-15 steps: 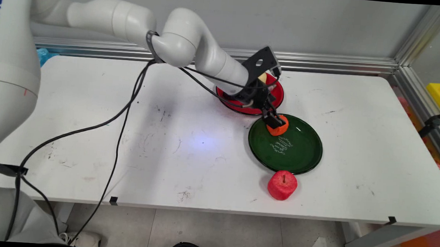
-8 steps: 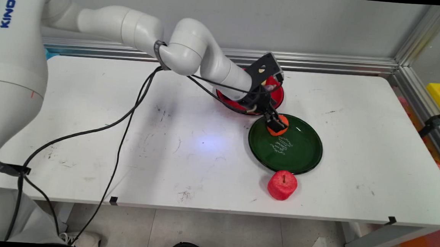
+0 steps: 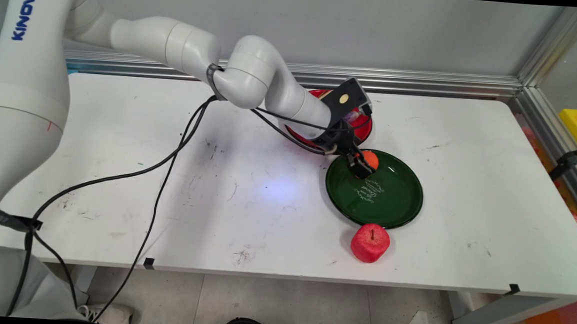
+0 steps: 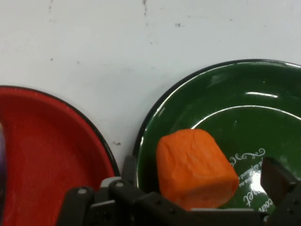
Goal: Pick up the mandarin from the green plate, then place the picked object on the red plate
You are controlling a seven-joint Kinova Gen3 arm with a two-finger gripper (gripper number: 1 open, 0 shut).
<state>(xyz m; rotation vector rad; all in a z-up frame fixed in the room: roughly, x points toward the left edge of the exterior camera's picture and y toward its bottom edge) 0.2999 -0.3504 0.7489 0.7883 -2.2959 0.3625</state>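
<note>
tool (image 3: 360, 165) low over the far-left part of the green plate (image 3: 391, 203), fingers apart with the orange foam piece (image 3: 370, 159) sitting between them. in the hand view the orange foam piece (image 4: 194, 168) rests on the green plate (image 4: 263, 94) near its rim, one finger (image 4: 275, 179) stands off to its side with a gap showing, the other is mostly hidden behind the linkage, so can't tell if either pad touches it. piece looks like a short rounded cylinder, lying tilted. plate has white script lettering (image 3: 370, 191) in the middle, lettering (image 4: 251, 174) also seen just beside the piece in the hand view.

red plate (image 3: 363, 129) just beyond the green one, toward the wall, mostly covered by the wrist in the main view; the two rims near each other, a strip of white surface (image 4: 141, 56) between them in the hand view, red plate (image 4: 42, 155) on that view's left.

red foam apple (image 3: 370, 242) on the surface (image 3: 246, 189) just beside the green plate's near rim, upright, stem up. black cables (image 3: 162, 174) hang from the arm across the left half of the surface.
</note>
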